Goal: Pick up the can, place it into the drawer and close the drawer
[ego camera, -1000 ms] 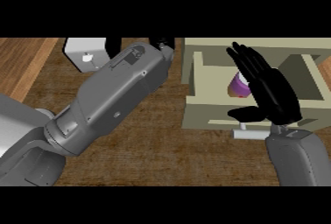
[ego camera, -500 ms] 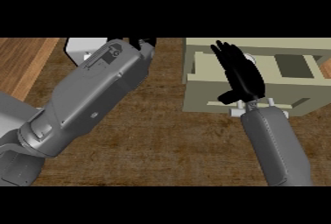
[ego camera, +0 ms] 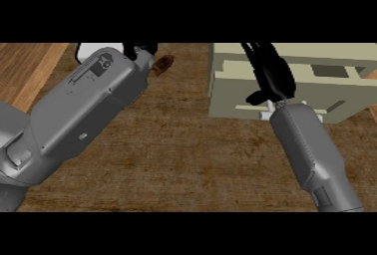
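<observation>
The desk (ego camera: 184,159) is dark, mottled wood grain. On it sits a boxy beige drawer (ego camera: 294,99) with squared walls. The right robot hand (ego camera: 269,74), black, lies over it with fingers straight, released. The can cannot be seen; the hand hides the drawer's inside. The left robot hand (ego camera: 141,50) is mostly cut off, its state unclear.

Wood counter (ego camera: 184,164), white obj (ego camera: 90,49).
</observation>
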`<state>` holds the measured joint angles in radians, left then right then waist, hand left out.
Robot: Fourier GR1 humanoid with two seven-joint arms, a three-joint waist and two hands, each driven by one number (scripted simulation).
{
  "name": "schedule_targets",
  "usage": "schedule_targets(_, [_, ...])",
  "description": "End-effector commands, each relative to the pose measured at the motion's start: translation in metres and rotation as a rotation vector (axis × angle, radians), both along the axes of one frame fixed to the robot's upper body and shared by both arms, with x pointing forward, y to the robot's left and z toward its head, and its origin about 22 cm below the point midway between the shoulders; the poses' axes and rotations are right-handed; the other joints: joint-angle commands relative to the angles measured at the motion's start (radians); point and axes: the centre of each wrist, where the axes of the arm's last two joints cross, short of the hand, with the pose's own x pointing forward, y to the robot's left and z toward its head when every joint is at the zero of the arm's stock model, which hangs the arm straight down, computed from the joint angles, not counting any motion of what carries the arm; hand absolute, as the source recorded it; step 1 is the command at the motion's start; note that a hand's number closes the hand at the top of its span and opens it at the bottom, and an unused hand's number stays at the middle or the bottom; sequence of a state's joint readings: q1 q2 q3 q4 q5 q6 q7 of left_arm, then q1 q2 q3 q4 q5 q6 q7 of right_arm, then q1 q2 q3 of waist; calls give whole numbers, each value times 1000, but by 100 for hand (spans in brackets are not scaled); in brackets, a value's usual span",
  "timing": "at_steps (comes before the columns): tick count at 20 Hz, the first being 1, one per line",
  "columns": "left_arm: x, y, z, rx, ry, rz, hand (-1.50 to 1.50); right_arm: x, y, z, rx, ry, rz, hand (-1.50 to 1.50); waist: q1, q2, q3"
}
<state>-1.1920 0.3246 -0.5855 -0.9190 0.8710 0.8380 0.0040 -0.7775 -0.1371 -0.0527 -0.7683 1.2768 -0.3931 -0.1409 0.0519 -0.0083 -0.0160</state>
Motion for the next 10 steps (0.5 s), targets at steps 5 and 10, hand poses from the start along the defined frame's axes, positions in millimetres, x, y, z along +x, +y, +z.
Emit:
schedule_targets(5, [-4,14,31,-19,2,4,-150,16,-14,-12,19,-25,-66,-150,6,23,18])
schedule_targets(10, [-10,26,20,9,-3,-21,-150,34,-14,12,37,-72,-90,-150,27,30,18])
